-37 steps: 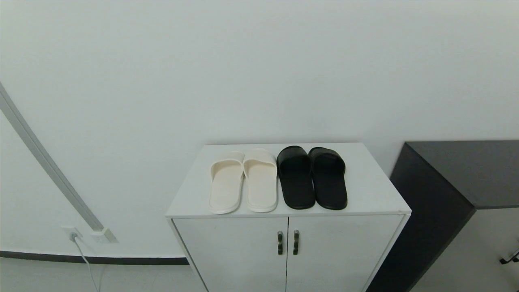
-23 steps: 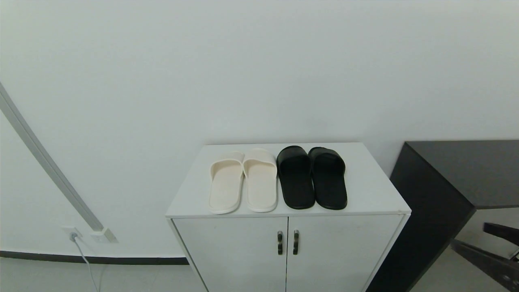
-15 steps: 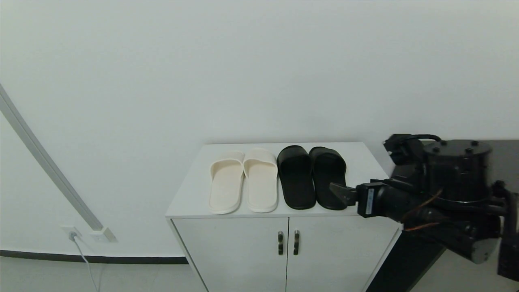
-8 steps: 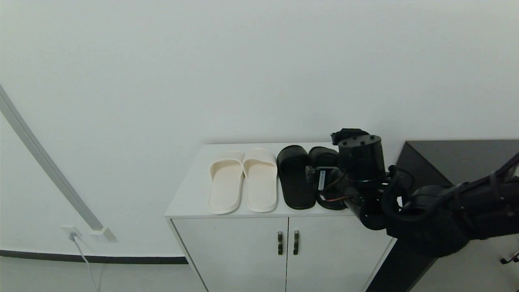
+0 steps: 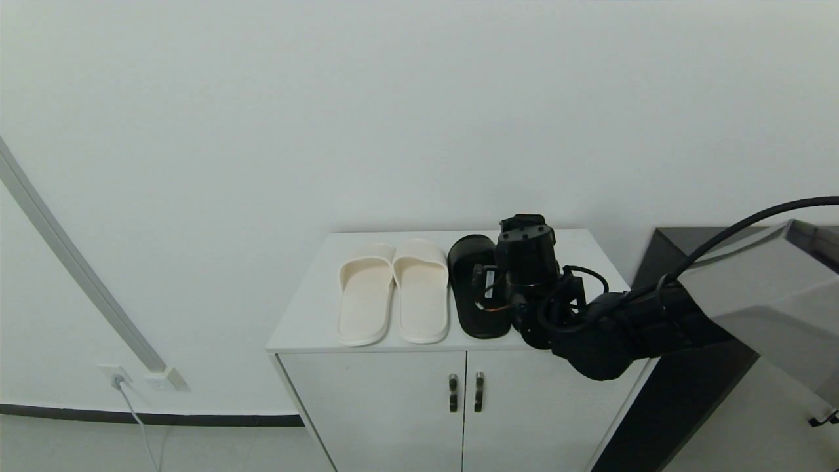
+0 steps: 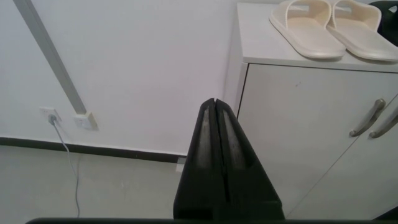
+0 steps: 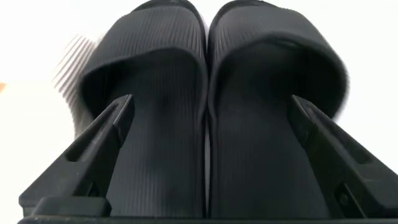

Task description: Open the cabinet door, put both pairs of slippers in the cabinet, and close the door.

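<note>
Right gripper (image 7: 210, 106) fingers spread across the black slippers (image 7: 149, 56) on the cabinet (image 5: 380, 413), contact unclear; left gripper (image 6: 215, 109) fingers pressed together.

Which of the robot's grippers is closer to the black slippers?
Right. The right gripper hangs open just over the black slippers. The left gripper is shut, lower down, out before the left front corner of the cabinet.

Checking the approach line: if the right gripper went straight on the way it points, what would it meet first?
Probably the black slippers: the open right gripper points at the pair, with one finger toward each outer side. How near it is remains unclear.
</note>
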{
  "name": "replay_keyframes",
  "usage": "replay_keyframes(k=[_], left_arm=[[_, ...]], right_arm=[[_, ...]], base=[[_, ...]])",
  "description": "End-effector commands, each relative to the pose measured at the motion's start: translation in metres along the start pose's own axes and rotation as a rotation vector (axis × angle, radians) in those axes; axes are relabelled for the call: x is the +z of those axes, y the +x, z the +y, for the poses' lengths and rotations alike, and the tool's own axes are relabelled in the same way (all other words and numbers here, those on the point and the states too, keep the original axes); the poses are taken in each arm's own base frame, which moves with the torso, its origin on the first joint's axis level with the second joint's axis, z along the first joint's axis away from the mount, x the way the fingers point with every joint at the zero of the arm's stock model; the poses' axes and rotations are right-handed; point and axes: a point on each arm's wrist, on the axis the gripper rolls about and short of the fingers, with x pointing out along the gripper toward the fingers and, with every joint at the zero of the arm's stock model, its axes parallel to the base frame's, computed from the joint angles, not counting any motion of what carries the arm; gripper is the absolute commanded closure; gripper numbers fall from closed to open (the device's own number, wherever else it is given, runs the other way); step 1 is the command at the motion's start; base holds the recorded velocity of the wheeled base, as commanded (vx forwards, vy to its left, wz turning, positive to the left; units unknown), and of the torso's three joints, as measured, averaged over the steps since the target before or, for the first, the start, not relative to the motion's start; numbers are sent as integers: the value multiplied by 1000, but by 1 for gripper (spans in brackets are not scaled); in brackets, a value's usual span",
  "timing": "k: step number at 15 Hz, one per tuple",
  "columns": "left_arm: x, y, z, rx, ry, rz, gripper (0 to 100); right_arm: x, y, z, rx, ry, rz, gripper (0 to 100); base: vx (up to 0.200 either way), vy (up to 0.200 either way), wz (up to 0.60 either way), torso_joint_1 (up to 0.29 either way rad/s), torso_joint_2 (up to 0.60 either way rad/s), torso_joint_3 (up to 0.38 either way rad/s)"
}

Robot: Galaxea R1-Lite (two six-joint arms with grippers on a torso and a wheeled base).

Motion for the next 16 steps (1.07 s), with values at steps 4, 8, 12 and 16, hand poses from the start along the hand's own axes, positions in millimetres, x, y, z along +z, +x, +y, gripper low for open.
replay_keyframes(k=[4,8,12,16], left_arm=[[0,0,0,1,0,-1,100],[0,0,0,1,0,1,100],[0,0,0,1,0,1,100],[0,0,0,1,0,1,100]], right_arm=[[-5,32,-1,-35,2,-14,0],[-6,51,2,-47,-9,-38,0],[-8,57,1,-54,-19,-39,100],[-4,55,1,-54,-13,-47,100]], base=[[0,0,0,0,0,0],[0,0,0,0,0,0],[0,0,0,0,0,0],[0,0,0,0,0,0]])
